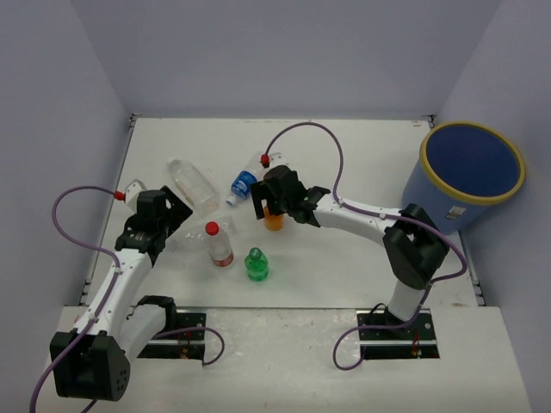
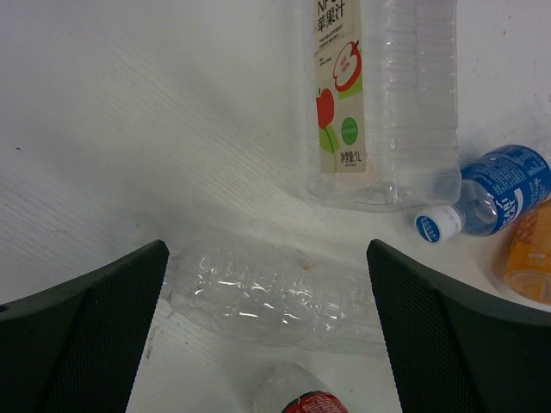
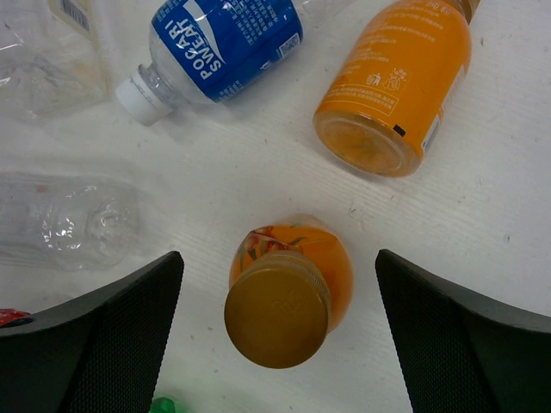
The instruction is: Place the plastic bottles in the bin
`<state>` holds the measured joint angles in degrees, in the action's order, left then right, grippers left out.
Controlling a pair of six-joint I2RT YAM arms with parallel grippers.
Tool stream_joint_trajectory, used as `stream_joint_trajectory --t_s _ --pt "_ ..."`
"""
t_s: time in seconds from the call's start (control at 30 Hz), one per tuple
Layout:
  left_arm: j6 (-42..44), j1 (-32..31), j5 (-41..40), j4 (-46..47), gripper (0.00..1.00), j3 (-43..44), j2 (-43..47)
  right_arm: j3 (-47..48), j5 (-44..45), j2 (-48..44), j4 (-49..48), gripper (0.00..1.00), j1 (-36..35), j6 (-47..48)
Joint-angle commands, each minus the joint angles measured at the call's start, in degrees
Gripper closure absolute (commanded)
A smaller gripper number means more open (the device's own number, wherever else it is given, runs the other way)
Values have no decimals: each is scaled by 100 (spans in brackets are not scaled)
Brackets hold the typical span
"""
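- Right gripper [image 3: 277,258]: jaws wide apart, straddling the upright orange bottle [image 3: 280,314] with a gap on each side; holds nothing.
- Left gripper [image 2: 267,249]: jaws wide, empty, over the crushed clear bottle [image 2: 267,297] lying on the table [image 1: 362,275].
- Bin [image 1: 448,202]: at the table's far right corner, well apart from both bottles.

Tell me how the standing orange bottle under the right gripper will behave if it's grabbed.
The standing orange bottle is upright and round, so an off-centre touch from the right gripper could tip it, and then it would likely roll. Its glossy wrap looks smooth, so it may slip. It seems uncrushed, probably stiffer than the crumpled clear bottle.
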<state>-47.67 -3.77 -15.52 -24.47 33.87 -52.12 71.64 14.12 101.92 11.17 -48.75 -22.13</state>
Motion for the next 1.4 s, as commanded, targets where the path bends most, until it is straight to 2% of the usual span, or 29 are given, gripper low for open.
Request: stream_joint_trajectory --t_s 0.0,0.5,0.63,0.87,0.97,1.13,1.23,1.3,1.37 --pt "-172 8 -190 19 0 -35 32 -22 253 89 -6 5 -61 -269" --pt "-190 8 -347 -120 0 -21 114 -115 152 311 307 5 -100 -591" --pt "-181 8 -361 -128 0 -29 90 -94 137 346 336 14 -117 -626" --pt "-181 8 -382 -137 0 -21 84 -89 266 189 435 41 -122 -700" --pt "-172 8 -382 -137 0 -11 88 -129 323 53 462 46 -126 -714" --pt "-144 8 -377 -158 0 38 89 -316 688 -576 509 53 -126 -659" --pt "-115 8 -328 -191 0 126 101 -421 1127 -1319 647 55 -121 -490" --pt "-73 8 -298 -232 0 256 125 -445 1846 -1762 724 57 -71 -201" --pt "-20 8 -284 -323 0 443 246 -467 2512 -2650 800 59 219 189"
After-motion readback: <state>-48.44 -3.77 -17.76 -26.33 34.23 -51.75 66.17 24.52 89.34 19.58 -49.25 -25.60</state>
